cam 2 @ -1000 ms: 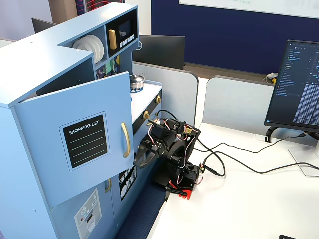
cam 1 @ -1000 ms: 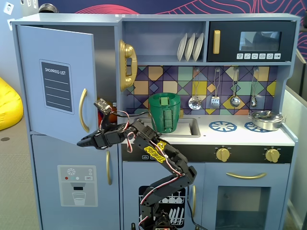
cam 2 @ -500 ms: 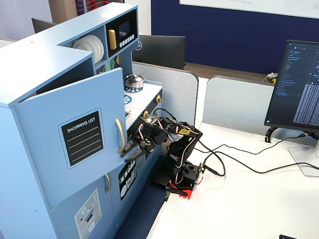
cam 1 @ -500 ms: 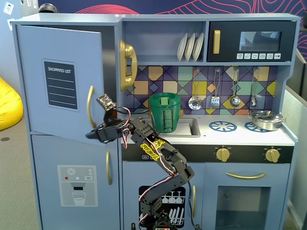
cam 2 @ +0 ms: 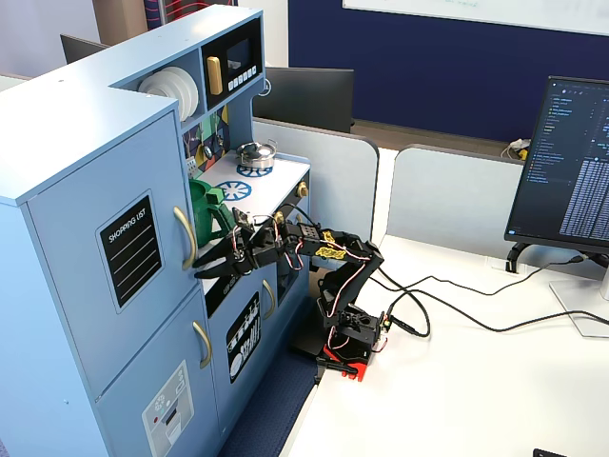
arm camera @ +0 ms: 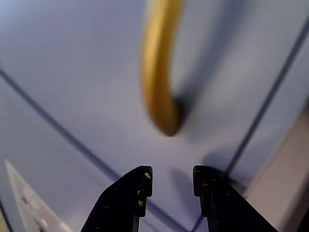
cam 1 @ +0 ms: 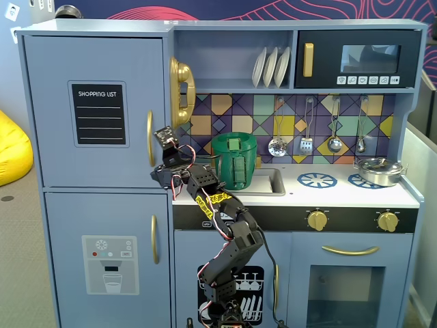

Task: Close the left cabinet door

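The left cabinet door (cam 1: 54, 109) is light blue with a black "SHOPPING LIST" panel (cam 1: 97, 113) and a curved gold handle (cam 1: 149, 138). It lies flush with the fridge front in both fixed views (cam 2: 81, 314). My gripper (cam 1: 156, 172) is at the door's lower right corner, just below the handle's lower end. In the wrist view the handle (arm camera: 157, 72) is right ahead and the gripper (arm camera: 172, 176) points at the door face (arm camera: 72, 58), jaws a little apart with nothing between them. The other fixed view shows the gripper (cam 2: 200, 273) close to the fridge front, under the handle (cam 2: 186, 236).
Below is the lower door with the dispenser graphic (cam 1: 109, 263). A green pot (cam 1: 234, 159) stands on the counter right behind the arm. A gold phone (cam 1: 181, 92) hangs above. The arm's base (cam 2: 347, 343) sits on a white table with cables (cam 2: 457, 295) and a monitor (cam 2: 571, 162).
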Robot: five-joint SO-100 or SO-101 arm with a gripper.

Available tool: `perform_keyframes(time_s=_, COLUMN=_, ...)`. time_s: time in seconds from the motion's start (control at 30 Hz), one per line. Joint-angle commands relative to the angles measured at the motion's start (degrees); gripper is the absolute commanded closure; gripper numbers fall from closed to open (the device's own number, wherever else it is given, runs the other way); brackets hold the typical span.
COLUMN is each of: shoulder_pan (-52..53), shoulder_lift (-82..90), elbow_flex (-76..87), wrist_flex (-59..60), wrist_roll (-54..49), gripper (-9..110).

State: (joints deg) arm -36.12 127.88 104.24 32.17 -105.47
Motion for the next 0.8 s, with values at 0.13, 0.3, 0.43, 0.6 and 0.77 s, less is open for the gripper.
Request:
perform_keyframes(time_s=0.13, shoulder_pan=-0.8, shoulder_lift=2.1, elbow_flex=-2.9, wrist_flex=2.1, wrist_roll=2.5, gripper=102)
perform_keyframes(time_s=0.3, shoulder_pan=-3.3, shoulder_lift=8.3, elbow_flex=1.1, wrist_flex=9.8, wrist_roll=6.7, gripper=102)
perform_keyframes(time_s=0.43, shoulder_pan=-2.5, shoulder_lift=15.3, elbow_flex=8.3, wrist_flex=15.0, wrist_roll=9.8, gripper=102)
perform_keyframes(time_s=0.6, shoulder_pan=5.2, shoulder_lift=25.0, elbow_flex=22.0, wrist_flex=19.3, wrist_roll=12.0, gripper=102)
perform_keyframes(time_s=0.77, shoulder_pan=16.1, shoulder_lift=35.5, elbow_flex=37.4, wrist_flex=24.5, wrist_roll=12.7, gripper=102)
